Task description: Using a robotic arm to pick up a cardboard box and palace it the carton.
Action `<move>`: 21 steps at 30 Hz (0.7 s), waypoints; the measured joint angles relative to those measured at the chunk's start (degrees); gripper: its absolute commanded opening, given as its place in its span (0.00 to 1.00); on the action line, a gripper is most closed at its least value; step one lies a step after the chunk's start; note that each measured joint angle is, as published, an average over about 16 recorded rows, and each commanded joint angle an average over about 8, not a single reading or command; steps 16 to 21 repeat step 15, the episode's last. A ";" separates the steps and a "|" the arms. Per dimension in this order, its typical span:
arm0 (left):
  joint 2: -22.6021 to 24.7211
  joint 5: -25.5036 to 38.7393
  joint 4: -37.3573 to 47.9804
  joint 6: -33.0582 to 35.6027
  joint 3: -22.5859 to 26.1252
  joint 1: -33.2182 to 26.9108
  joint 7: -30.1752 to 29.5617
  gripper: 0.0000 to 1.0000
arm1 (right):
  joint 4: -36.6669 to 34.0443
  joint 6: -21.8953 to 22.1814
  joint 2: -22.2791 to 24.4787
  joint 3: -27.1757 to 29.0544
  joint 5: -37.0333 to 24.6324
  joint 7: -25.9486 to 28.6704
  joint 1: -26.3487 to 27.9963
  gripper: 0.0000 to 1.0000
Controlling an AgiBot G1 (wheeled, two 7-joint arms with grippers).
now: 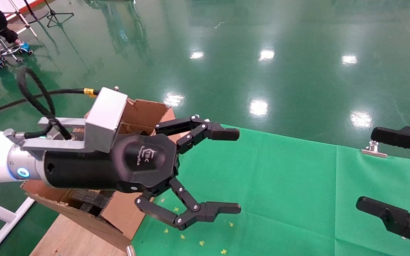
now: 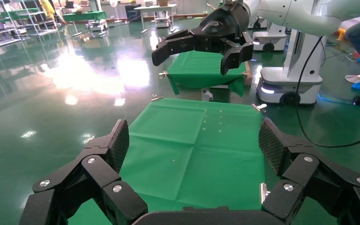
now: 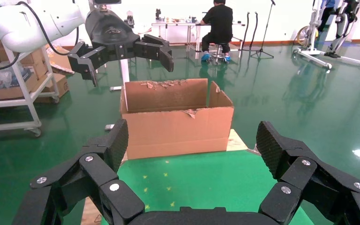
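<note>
Looking for the cardboard box: none visible in any view, so it is either already down in the carton [image 1: 144, 117] or off frame; cannot tell. Carton sits left-centre in the head view, ragged flaps up, black foam pieces [image 1: 91, 201] showing inside, standing on a wooden board beside the green surface [image 1: 279, 192]. Left claw [image 1: 222, 170] hangs mid-frame just past the carton's rim, fingers spread wide, holding nothing. Right claw [image 1: 386, 170] at the right edge, also spread and empty, parked over the cloth.

Step in hand reads as release done or reach not begun. To do it well, lift straight up before swinging, since the torn flaps could snag the linked fingers.

Green surface is bare through the middle, plenty of room there; metal clip [image 1: 374, 151] marks its far edge.
</note>
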 measured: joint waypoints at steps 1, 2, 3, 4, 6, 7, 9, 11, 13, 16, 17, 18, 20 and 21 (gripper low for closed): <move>0.00 0.00 0.00 0.00 0.00 0.00 0.00 1.00 | 0.00 0.00 0.00 0.00 0.00 0.00 0.00 1.00; 0.00 0.00 0.00 0.00 0.00 0.00 0.00 1.00 | 0.00 0.00 0.00 0.00 0.00 0.00 0.00 1.00; 0.00 0.00 0.00 0.00 0.00 0.00 0.00 1.00 | 0.00 0.00 0.00 0.00 0.00 0.00 0.00 1.00; 0.00 0.00 0.00 0.00 0.00 0.00 0.00 1.00 | 0.00 0.00 0.00 0.00 0.00 0.00 0.00 1.00; 0.00 0.00 0.00 0.00 0.00 0.00 0.00 1.00 | 0.00 0.00 0.00 0.00 0.00 0.00 0.00 1.00; 0.00 0.00 0.00 0.00 0.00 0.00 0.00 1.00 | 0.00 0.00 0.00 0.00 0.00 0.00 0.00 1.00; 0.00 0.00 0.00 0.00 0.00 0.00 0.00 1.00 | 0.00 0.00 0.00 0.00 0.00 0.00 0.00 1.00; 0.00 -0.01 0.00 0.00 0.00 0.00 0.00 1.00 | 0.00 0.00 0.00 0.00 0.00 0.00 0.00 1.00; 0.00 -0.01 0.00 0.00 0.00 0.00 0.00 1.00 | 0.00 0.00 0.00 0.00 0.00 0.00 0.00 1.00; 0.00 -0.01 0.00 0.00 0.00 0.00 0.00 1.00 | 0.00 0.00 0.00 0.00 0.00 0.00 0.00 1.00; 0.00 -0.01 0.00 0.00 0.00 0.00 0.00 1.00 | 0.00 0.00 0.00 0.00 0.00 0.00 0.00 1.00; 0.00 -0.01 0.00 0.00 0.00 0.00 0.00 1.00 | 0.00 0.00 0.00 0.00 0.00 0.00 0.00 1.00; 0.00 -0.01 0.00 0.00 0.00 0.00 0.00 1.00 | 0.00 0.00 0.00 0.00 0.00 0.00 0.00 1.00; 0.00 -0.01 0.00 0.00 0.00 0.00 0.00 1.00 | 0.00 0.00 0.00 0.00 0.00 0.00 0.00 1.00</move>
